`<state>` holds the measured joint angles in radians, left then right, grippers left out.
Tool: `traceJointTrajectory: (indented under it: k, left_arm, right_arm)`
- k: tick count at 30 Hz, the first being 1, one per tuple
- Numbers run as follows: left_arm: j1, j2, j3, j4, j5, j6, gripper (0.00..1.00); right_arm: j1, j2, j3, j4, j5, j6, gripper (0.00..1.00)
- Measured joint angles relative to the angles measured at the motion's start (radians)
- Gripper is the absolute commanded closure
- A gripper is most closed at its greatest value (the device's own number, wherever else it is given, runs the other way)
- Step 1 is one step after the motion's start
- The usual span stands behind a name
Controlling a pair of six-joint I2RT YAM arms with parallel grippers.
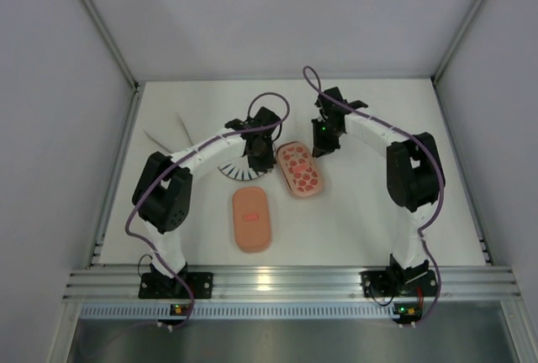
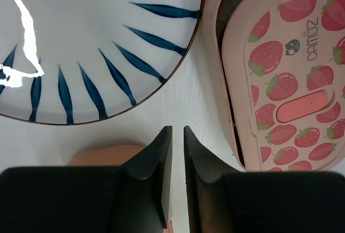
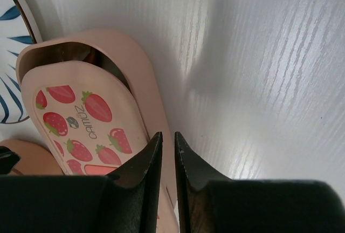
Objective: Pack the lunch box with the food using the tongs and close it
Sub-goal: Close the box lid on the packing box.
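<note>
Starting nearest the arm bases, a plain pink lid (image 1: 252,218) with a small red mark lies flat on the white table (image 1: 353,212), between the two arms and short of both claws. From the left wrist, its rounded end shows just under and to the left of that claw's fingers.

Beyond it sits a round striped plate (image 2: 81,44). The left claw (image 2: 173,129) hangs over bare table just off the plate's right rim. Its fingers (image 2: 159,152) stand a narrow slit apart, with nothing between them. To their right, just beside them and not touching, lies the strawberry lid (image 2: 285,82). It rests askew on a pink tray (image 3: 141,84), so that a dark gap stays uncovered at one end. What lies inside that gap is too dark to tell.

The right claw (image 3: 164,134) hangs at the far right side of the same tray. Its tips are above the tray's outer rim, and the strawberry lid is immediately to their left in the right wrist view. Its fingers too are almost together, with only a thin gap and nothing clamped. Whether they touch the rim cannot be told.

Farthest off, at the back left of the table beyond the left arm's elbow, lie the slim tongs (image 1: 183,125). Their two thin arms are spread, and they are well apart from both claws and from the box pieces.
</note>
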<state>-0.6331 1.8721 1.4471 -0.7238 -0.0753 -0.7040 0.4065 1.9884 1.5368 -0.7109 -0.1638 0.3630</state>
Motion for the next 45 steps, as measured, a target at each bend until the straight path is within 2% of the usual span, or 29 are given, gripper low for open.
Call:
traceJointTrajectory:
  k: [13, 20, 24, 28, 34, 39, 45]
  left_arm:
    - [-0.003, 0.029, 0.0, 0.006, 0.016, 0.005, 0.81]
    - [-0.003, 0.035, 0.013, 0.005, 0.015, 0.016, 0.8]
    - [-0.003, 0.051, 0.087, -0.014, -0.006, 0.028, 0.77]
    - [0.017, 0.128, 0.259, -0.028, -0.022, 0.039, 0.76]
    - [0.092, 0.323, 0.54, -0.035, -0.018, 0.044, 0.76]
    - [0.135, 0.42, 0.591, -0.027, -0.006, 0.044, 0.75]
    - [0.135, 0.507, 0.631, 0.014, 0.074, 0.046, 0.75]
  right_arm:
    - [0.006, 0.056, 0.099, -0.023, 0.018, 0.003, 0.85]
    - [0.005, 0.055, 0.103, -0.051, 0.132, 0.04, 0.85]
    - [0.001, 0.032, 0.102, -0.104, 0.208, 0.055, 0.86]
    - [0.001, -0.07, 0.06, -0.161, 0.24, 0.061, 0.87]
    - [0.018, -0.338, -0.115, -0.243, 0.23, 0.07, 0.89]
    - [0.08, -0.48, -0.249, -0.296, 0.2, 0.098, 0.89]
    - [0.137, -0.521, -0.348, -0.293, 0.13, 0.139, 0.92]
